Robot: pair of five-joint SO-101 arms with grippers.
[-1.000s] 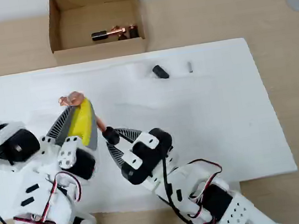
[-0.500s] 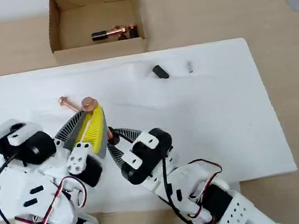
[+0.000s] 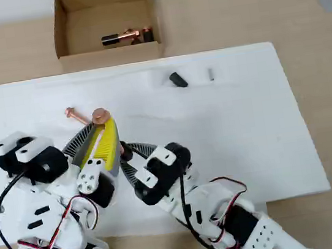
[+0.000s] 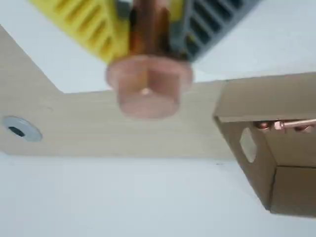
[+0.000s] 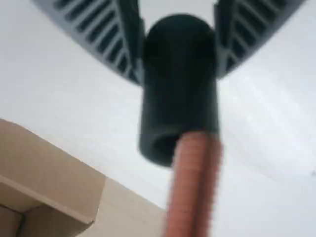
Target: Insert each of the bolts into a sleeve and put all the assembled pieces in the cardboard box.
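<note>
White sheeting (image 3: 234,127) covers the wooden table (image 3: 326,77), and the cardboard box (image 3: 62,34) at its far edge holds assembled pieces (image 3: 128,37). The left gripper (image 3: 97,129) pinches a copper bolt (image 4: 148,84) by the shank while the right gripper (image 5: 178,54) clamps a black sleeve (image 5: 178,89) with its open mouth facing the threaded end, but the bolt is off the sleeve's axis and the thread tip sits at the rim of the bore. A second bolt (image 3: 75,115) lies just beside the left gripper and a spare sleeve (image 3: 177,79) rests nearer the box, probably reserved for the next pairing.

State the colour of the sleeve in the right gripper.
Black; the sleeve shows best in the right wrist view, a copper bolt at its mouth.
</note>
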